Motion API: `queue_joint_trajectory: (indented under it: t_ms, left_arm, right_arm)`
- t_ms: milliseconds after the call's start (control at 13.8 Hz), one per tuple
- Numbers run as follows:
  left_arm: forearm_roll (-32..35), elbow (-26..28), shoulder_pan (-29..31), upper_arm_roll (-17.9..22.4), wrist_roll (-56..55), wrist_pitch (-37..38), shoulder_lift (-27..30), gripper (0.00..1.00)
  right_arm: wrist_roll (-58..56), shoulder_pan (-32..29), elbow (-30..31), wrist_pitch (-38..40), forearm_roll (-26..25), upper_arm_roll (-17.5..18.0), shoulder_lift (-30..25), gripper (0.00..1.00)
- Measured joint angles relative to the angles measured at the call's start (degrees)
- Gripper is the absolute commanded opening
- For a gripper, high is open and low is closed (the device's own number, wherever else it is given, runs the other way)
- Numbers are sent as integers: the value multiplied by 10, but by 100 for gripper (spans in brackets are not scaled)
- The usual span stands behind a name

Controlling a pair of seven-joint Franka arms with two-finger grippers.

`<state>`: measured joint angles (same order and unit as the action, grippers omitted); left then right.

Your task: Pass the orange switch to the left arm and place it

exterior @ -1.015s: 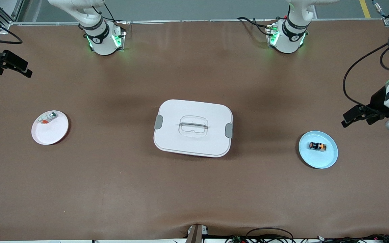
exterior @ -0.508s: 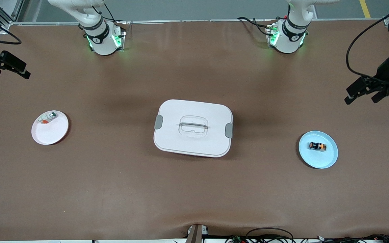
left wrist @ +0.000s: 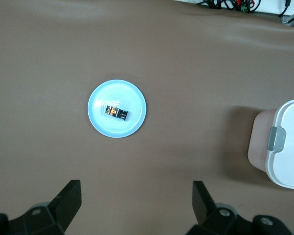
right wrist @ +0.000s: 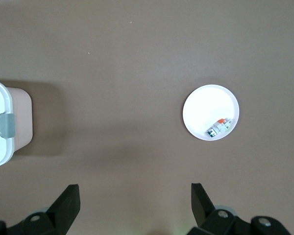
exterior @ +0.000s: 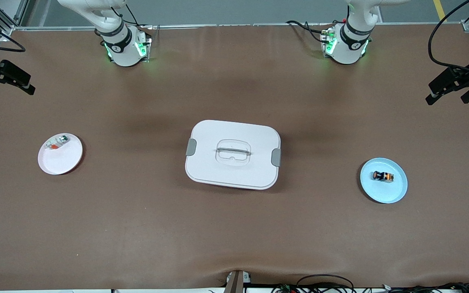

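Our left gripper [exterior: 452, 87] is rising away, fingers spread; the orange switch [exterior: 383, 176] is lying below it on the blue plate [exterior: 395, 191], nearer this arm; the right gripper [exterior: 8, 79] is waiting, spread.

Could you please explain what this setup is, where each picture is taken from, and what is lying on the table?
These are two white robot arms bolted along one edge of a brown table. The wide picture looks down from a high camera facing them; the other two come from cameras on each arm's wrist, looking down past its own black fingers.

In the middle sits the box, lid on. Toward the left arm's end, a blue plate carries the orange switch. Toward the right arm's end, a white plate carries a small white part.

The left gripper and the right gripper hang open at the table's two ends, holding nothing.
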<state>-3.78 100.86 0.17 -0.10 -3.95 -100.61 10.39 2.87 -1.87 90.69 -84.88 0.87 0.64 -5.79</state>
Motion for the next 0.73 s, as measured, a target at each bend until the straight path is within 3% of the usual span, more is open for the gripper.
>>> queue_joint_trajectory:
  t_ms: [725]
  left_arm:
    - [0, -48, 0, -1, 0, 36, -31, 100]
  right_arm:
    - [-28, 0, 0, -7, -1, 0, 0, 100]
